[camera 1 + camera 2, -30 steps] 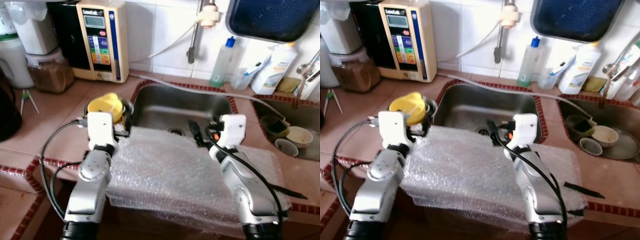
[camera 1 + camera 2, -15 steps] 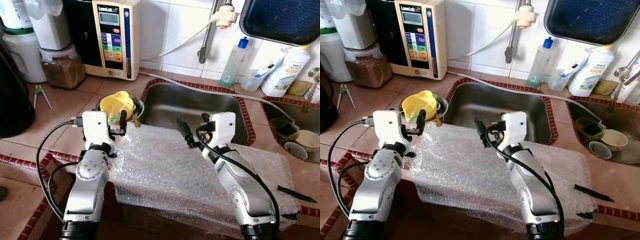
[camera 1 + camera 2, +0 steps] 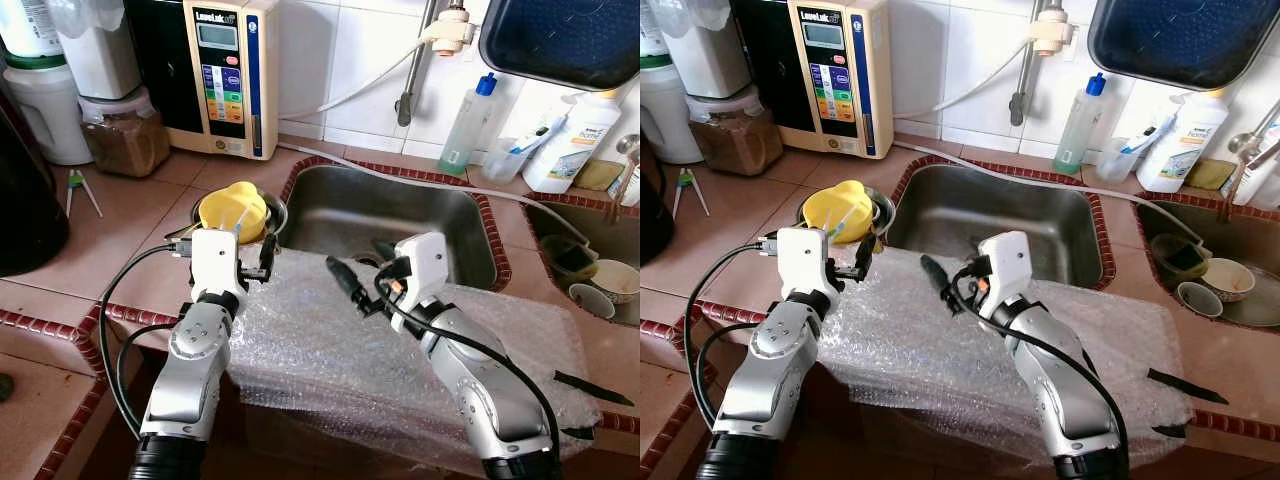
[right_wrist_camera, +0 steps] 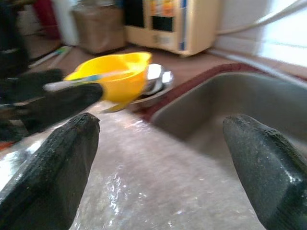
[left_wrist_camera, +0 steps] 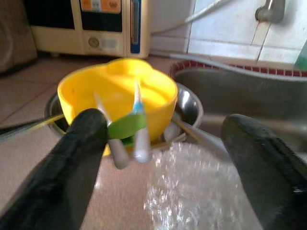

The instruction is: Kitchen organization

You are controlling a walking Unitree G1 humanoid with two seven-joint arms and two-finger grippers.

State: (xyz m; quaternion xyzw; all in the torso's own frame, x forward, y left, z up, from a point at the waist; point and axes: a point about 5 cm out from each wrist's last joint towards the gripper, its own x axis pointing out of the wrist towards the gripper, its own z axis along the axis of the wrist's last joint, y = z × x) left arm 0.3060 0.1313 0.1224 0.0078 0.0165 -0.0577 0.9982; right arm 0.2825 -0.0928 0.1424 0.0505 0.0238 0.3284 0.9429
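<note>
A tiled surface [image 3: 120, 230] with a red-brown edge runs around a steel sink [image 3: 390, 215]. A sheet of bubble wrap [image 3: 400, 350] lies over the front edge of the surface and the near rim of the sink, and both arms reach over it. Against the back wall stands a cream water unit [image 3: 228, 75], with a jar [image 3: 125, 140] of brown stuff beside it and a hose [image 3: 350, 95] running from it toward the tap pipe. Right of the sink, soap bottles [image 3: 468, 125] stand at the wall and dishes [image 3: 600, 290] sit in a second basin.

The left gripper [image 5: 168, 158] hovers over the far left corner of the wrap, its jaws wide open and holding nothing, aimed at a yellow bowl [image 3: 233, 208]. The bowl sits in a shallow steel dish [image 5: 187, 108] on the surface, just left of the sink and just beyond the wrap's edge. A few utensils [image 5: 136, 124] stick out of the bowl; they look like a brush with a green part and a plain handle, though the blur makes that uncertain.

The right gripper [image 4: 158, 158] hangs above the middle of the wrap, jaws also spread wide and empty, pointing left toward the bowl.
</note>
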